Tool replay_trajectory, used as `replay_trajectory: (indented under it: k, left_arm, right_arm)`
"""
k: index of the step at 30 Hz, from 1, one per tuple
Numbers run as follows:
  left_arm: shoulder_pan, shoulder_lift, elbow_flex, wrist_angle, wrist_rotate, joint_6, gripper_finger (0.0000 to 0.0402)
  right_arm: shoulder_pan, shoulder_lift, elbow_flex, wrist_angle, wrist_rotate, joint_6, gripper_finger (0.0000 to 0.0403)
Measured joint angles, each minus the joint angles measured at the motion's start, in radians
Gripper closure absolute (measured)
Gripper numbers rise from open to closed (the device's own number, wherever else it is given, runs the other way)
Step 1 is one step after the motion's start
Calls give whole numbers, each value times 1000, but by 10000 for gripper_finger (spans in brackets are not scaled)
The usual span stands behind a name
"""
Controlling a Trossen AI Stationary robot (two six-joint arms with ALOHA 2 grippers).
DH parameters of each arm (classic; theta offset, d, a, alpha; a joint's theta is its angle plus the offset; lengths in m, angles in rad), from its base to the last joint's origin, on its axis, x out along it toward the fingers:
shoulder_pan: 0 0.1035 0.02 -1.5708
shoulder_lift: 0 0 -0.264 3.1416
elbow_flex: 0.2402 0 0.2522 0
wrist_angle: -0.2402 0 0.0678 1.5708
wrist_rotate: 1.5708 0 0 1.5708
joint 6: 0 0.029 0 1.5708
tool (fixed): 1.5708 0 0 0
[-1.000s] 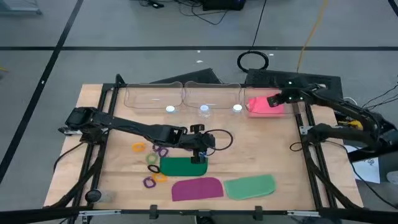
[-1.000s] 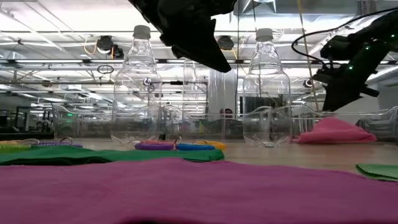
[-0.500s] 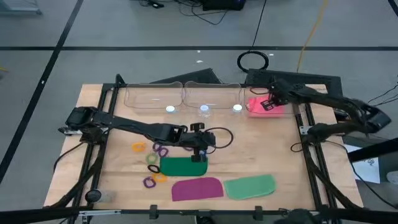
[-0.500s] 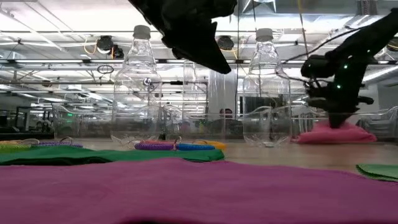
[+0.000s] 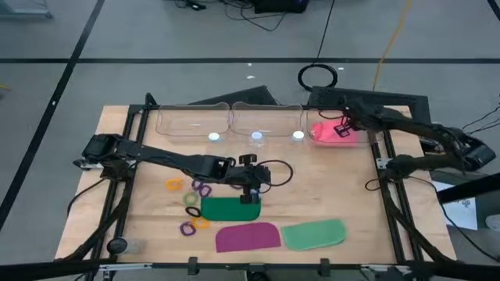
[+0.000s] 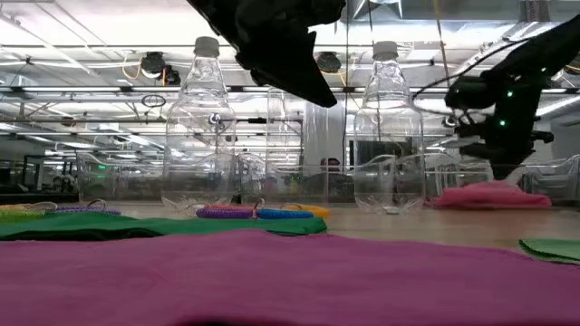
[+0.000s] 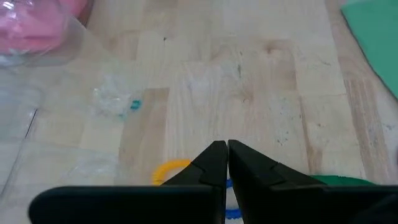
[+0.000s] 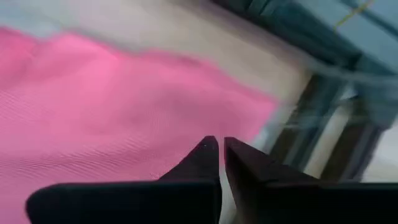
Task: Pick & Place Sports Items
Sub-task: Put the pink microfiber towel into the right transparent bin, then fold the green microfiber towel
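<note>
Over the pink piece [image 5: 337, 134] at the bench's [image 5: 328, 187] far right corner, your right hand [image 5: 341, 125] hovers, clenched with nothing between the fingers; its wrist view shows the tips nearly touching above pink fabric. The low view shows that hand's tips down at the top of the pink piece [image 6: 490, 195], which the high view can't confirm. Your left hand [image 5: 251, 190] sits mid-bench at the dark green piece's [image 5: 230, 208] far edge, well apart from the pink one, fingers closed and empty in its wrist view. That wrist view shows a yellow ring [image 7: 169, 170] and a blue ring just behind the tips, partly hidden. Purple piece [image 5: 248, 236] and light green piece [image 5: 314, 234] lie nearer you than the dark green. Three clear bottles [image 5: 255, 138] stand left of the pink piece. Rings [image 5: 195, 198] cluster left of the dark green; their count is hard to make out.
</note>
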Motion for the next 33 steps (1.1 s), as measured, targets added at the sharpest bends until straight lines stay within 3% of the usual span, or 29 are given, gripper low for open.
replay_trajectory:
  k: [3, 8, 13, 16, 23, 28, 33]
  left_arm:
    - [0, 0, 0, 0, 0, 0, 382]
    - [-5, 0, 0, -18, 1, 54, 382]
    - [-72, -27, 0, -102, -16, 167, 398]
    - [-118, -45, 1, -190, 66, 37, 394]
    - [-219, -12, 0, -434, 77, -447, 355]
    - [-272, 66, 0, -472, 95, -539, 358]
    - [-265, 162, 0, -469, 97, -576, 383]
  right_arm:
    - [29, -114, 0, 9, -4, -22, 402]
    - [141, -323, 0, 38, -101, -49, 403]
    - [358, -489, 1, 90, -205, -41, 403]
    - [543, -537, 1, 134, -204, -3, 403]
    - [990, -501, 1, 356, -48, -22, 403]
    - [1213, -408, 0, 471, 81, -69, 403]
    - [1346, -305, -20, 589, 82, -54, 403]
